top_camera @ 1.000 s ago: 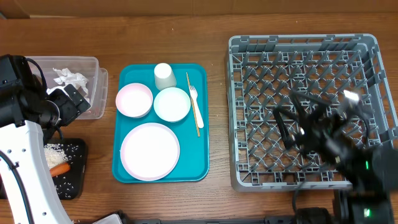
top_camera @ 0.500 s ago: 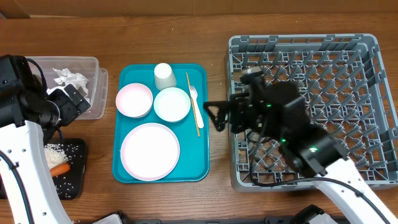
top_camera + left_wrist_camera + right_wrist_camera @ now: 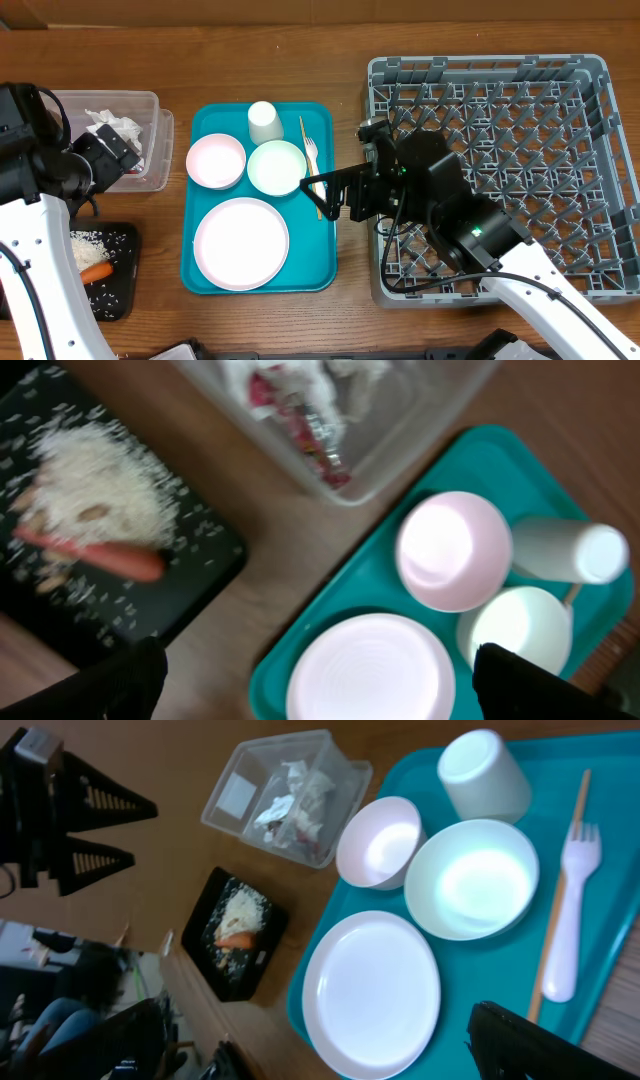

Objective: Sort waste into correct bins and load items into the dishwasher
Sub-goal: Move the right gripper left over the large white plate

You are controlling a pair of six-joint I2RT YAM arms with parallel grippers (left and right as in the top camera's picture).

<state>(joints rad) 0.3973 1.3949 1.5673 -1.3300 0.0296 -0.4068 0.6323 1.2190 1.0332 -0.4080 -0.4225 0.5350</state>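
Here, the fork [image 3: 311, 152] lies beside the right gripper [image 3: 322, 197].

**Item count, table as it stands**

You have one teal tray [image 3: 318, 255] carrying six pieces: one large plate [image 3: 241, 243], two bowls, namely one pink bowl [image 3: 215, 160] and one white bowl [image 3: 277, 167], one cup [image 3: 264, 121], one fork [image 3: 567, 935] and one wooden stick [image 3: 574, 820]. You have two waste containers: one clear tub [image 3: 150, 150] and one black tray [image 3: 122, 290]. In the clear tub, count one red wrapper [image 3: 300, 420]; the crumpled napkins [image 3: 112, 125] form one white mass, so you cannot tell their number. On the black tray, count one carrot piece [image 3: 96, 271] and one heap of rice [image 3: 88, 243] with scattered grains too small to count. You have one grey dish rack [image 3: 490, 65].
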